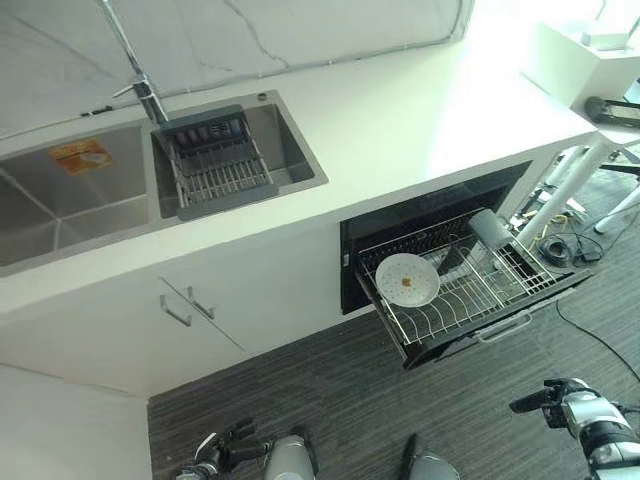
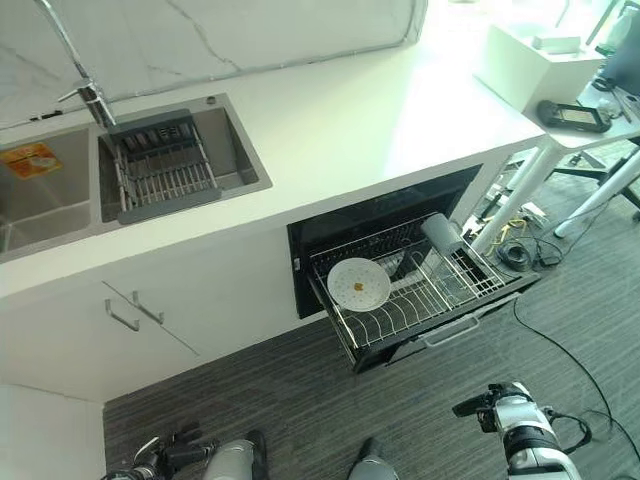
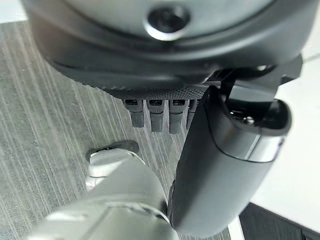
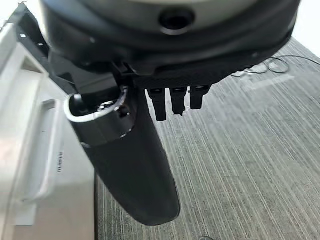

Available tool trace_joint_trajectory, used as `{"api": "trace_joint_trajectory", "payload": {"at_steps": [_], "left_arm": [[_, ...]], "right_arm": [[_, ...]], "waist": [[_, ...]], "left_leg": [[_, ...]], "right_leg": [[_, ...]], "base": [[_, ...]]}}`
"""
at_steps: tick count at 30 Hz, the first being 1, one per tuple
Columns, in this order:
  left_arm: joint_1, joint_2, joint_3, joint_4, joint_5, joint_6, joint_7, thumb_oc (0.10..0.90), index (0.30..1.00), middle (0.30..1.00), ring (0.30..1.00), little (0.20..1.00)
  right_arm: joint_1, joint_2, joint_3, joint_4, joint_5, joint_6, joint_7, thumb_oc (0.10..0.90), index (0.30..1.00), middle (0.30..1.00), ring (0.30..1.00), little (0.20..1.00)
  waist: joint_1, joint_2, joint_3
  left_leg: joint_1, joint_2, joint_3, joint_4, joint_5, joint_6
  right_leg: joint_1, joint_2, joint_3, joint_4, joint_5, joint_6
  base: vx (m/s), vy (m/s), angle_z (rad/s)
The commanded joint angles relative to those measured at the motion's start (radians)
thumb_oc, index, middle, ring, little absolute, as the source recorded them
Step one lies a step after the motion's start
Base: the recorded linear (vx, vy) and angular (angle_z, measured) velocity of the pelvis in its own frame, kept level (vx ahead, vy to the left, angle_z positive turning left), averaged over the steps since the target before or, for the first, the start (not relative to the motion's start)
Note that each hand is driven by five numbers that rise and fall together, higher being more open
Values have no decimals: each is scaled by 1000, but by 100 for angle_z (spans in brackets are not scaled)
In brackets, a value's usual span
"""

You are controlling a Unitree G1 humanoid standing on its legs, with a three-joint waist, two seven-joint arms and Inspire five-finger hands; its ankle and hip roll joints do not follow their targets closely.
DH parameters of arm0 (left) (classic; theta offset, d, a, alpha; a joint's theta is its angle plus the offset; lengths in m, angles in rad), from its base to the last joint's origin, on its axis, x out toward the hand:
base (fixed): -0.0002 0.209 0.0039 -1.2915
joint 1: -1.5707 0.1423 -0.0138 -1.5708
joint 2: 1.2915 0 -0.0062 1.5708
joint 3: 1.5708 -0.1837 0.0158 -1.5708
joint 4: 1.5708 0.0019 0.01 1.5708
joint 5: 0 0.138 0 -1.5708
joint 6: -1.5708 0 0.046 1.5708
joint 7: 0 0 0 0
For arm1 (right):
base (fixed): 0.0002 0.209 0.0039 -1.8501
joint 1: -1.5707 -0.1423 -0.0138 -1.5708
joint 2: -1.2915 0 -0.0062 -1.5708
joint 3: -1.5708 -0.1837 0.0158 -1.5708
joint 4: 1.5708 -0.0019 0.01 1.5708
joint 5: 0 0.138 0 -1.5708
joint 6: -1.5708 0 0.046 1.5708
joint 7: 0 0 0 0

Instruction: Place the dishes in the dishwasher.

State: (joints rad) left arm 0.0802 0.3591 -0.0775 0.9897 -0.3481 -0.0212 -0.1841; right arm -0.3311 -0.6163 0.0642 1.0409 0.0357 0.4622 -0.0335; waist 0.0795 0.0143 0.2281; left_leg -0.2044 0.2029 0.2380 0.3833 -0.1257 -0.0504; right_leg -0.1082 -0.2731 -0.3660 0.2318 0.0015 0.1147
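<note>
Plate: a white plate [image 1: 407,279] stands tilted in the pulled-out dishwasher rack [image 1: 500,290], a grey cup [image 1: 489,228] just beside it.
Sink: a dish drainer [image 1: 217,161] sits in the sink [image 1: 290,150], in the white tabletop [image 1: 400,120].
Left hand [image 1: 222,447]: low over the floor, fingers relaxed, empty.
Right hand [image 1: 545,397]: low over the floor, fingers straight, empty.
</note>
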Motion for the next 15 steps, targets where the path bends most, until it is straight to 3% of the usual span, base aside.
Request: {"api": "trace_joint_trajectory", "payload": {"at_steps": [1, 10, 15], "left_arm": [[14, 61, -50, 11, 14, -1, -5, 800, 900, 900, 900, 900], [25, 64, -67, -33, -4, 14, 15, 800, 900, 900, 900, 900], [25, 78, -80, -59, -28, 34, 15, 800, 900, 900, 900, 900]], "right_arm": [[-61, -75, 13, 70, 67, -35, -81, 800, 900, 900, 900, 900], [-128, -66, 9, 169, 145, -2, -130, 800, 900, 900, 900, 900], [-216, -130, 6, 177, 180, -3, -152, 800, 900, 900, 900, 900]], "waist": [[41, -5, -5], [90, 19, 0], [113, 55, 22]], "left_leg": [[104, 44, -55, -83, -57, -70], [86, 15, -90, -83, -52, -64], [37, -7, -106, -83, -43, -65]], "right_leg": [[5, -64, -6, 68, -103, 88], [5, -87, -38, 68, -89, 96], [-27, -118, -54, 68, -68, 99]], "base": [[30, -17, 18], [36, -18, 17], [-35, 22, 19]]}}
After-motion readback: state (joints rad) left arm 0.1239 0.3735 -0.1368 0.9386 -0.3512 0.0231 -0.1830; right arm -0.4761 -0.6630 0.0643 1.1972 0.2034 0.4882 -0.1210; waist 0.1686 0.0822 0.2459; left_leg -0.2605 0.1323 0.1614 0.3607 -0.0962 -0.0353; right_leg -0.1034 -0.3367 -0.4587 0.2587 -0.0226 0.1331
